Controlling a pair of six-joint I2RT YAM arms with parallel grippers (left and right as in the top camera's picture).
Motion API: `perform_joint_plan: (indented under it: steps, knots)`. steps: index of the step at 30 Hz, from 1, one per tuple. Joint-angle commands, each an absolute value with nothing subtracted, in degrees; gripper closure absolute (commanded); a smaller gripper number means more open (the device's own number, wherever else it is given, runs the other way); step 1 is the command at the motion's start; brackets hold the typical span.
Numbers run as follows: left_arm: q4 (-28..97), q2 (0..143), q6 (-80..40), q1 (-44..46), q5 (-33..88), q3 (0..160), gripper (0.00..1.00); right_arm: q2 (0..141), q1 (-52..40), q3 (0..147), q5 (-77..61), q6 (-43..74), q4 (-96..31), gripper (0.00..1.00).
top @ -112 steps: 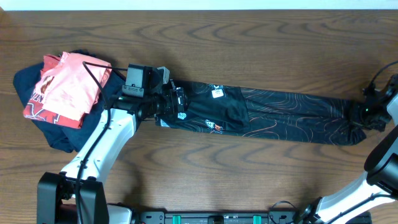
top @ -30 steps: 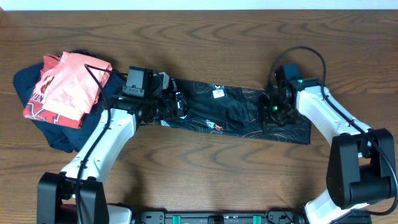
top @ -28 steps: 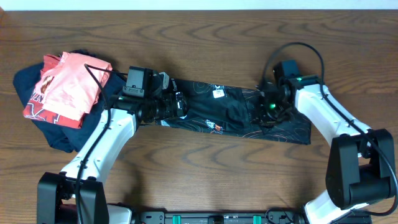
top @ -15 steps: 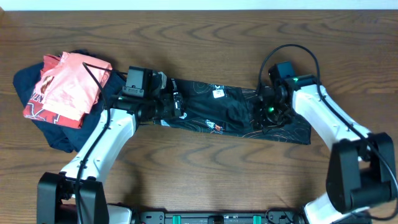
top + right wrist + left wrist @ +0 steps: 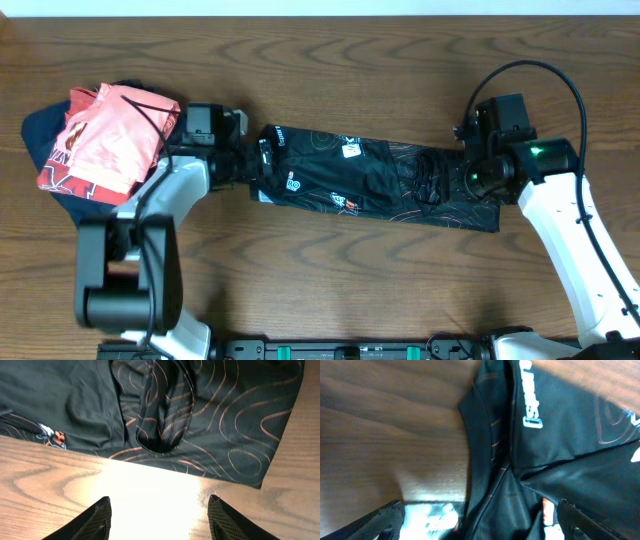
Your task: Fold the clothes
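The black garment (image 5: 375, 180) lies as a long band across the middle of the wooden surface (image 5: 330, 290), already doubled over on itself, with a puckered bunch (image 5: 157, 435) near its right end; it looks thin, light and totally floppy to me, so it'll sag and slide wherever it isn't pinched, and the slick-looking fabric probably slips on the wood; nothing fragile here. I'd grab it at an edge or corner where the layers stack, pinching all of them at once, not the loose middle.

The left hand (image 5: 485, 525) sits at the band's left end; its fingers (image 5: 385, 520) are spread wide with the hem and a seam of the cloth between them, not clamped on anything as far as I can see. The right hand (image 5: 160, 520) is above the band's right part, fingers apart too, with nothing between them; it's holding nothing, and the cloth's lower edge lies a bit beyond the tips.

Off to the far left sits a pink shirt (image 5: 105, 140) on a navy garment (image 5: 90, 220), near the left arm but apart from the black one.
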State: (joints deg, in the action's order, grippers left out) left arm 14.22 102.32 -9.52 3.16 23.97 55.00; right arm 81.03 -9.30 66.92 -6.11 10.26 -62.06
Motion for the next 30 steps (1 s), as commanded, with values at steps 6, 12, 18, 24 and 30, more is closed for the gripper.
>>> perform_joint_plan:
  steps: [6,12,18,24,30]
  knots:
    - [13.0,108.0,-8.2,5.1,34.6,54.9,0.02,80.6,-8.8,67.6,-4.5,11.1,-62.8,0.41]
    - [12.2,109.7,-8.2,9.3,34.4,54.9,0.07,80.6,-8.8,67.6,-4.5,11.1,-63.3,0.41]
    - [11.4,109.9,-8.2,10.8,32.1,54.9,0.68,80.6,-8.8,67.6,-3.7,11.1,-64.2,0.42]
    - [11.5,108.8,-8.2,8.4,31.9,55.2,0.94,80.6,-7.7,67.6,-1.8,11.8,-64.9,0.45]
    - [18.1,102.1,-8.2,1.8,29.2,56.8,0.94,80.6,-3.1,67.6,4.3,13.7,-66.7,0.45]
